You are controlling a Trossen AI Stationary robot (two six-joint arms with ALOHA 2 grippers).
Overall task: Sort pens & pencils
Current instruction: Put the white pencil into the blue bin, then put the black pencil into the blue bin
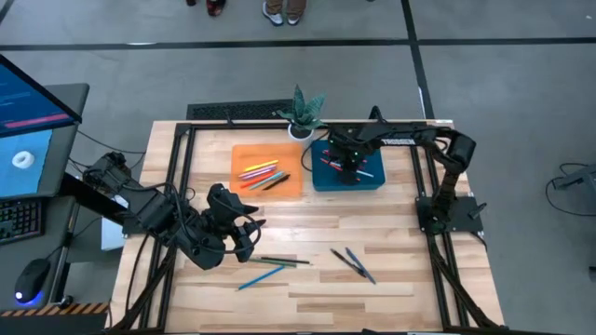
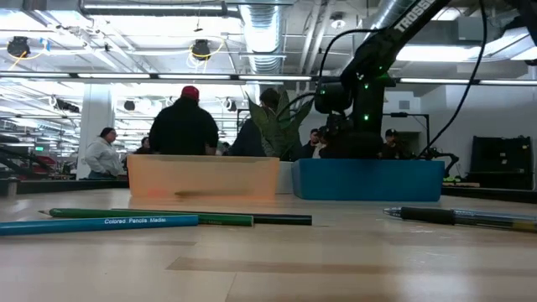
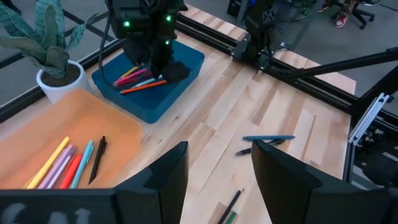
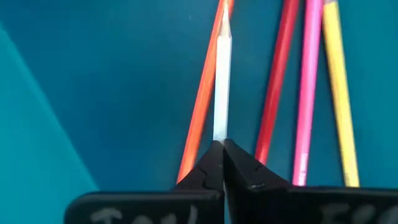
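Note:
My right gripper [image 4: 222, 149] points down into the blue tray [image 1: 346, 172] at the far right, shut on a white pencil [image 4: 222, 81]. Orange [image 4: 202, 106], red [image 4: 277, 81], pink [image 4: 306, 93] and yellow [image 4: 339, 93] sticks lie beside it on the tray floor. The orange tray [image 1: 267, 170] to its left holds several more sticks. Loose on the table lie a green and black pair [image 1: 284, 261], a blue pencil [image 1: 259, 276] and two dark pens [image 1: 352, 262]. My left gripper [image 3: 217, 180] hangs open above the table's near left, holding nothing. My right gripper pinches the white pencil's two sides [image 4: 221, 134] between its two fingertips, coming from above with the fingers across the stick. The pencil runs level among the other sticks. The fingers hide whatever part lies behind them, and I cannot tell whether it rests on the tray floor.
A small potted plant [image 1: 303, 116] stands at the far edge between the two trays. Black frame rails [image 1: 182, 177] run along the table's sides. A monitor [image 1: 33, 121] stands off the left edge. People show beyond the table in the low view.

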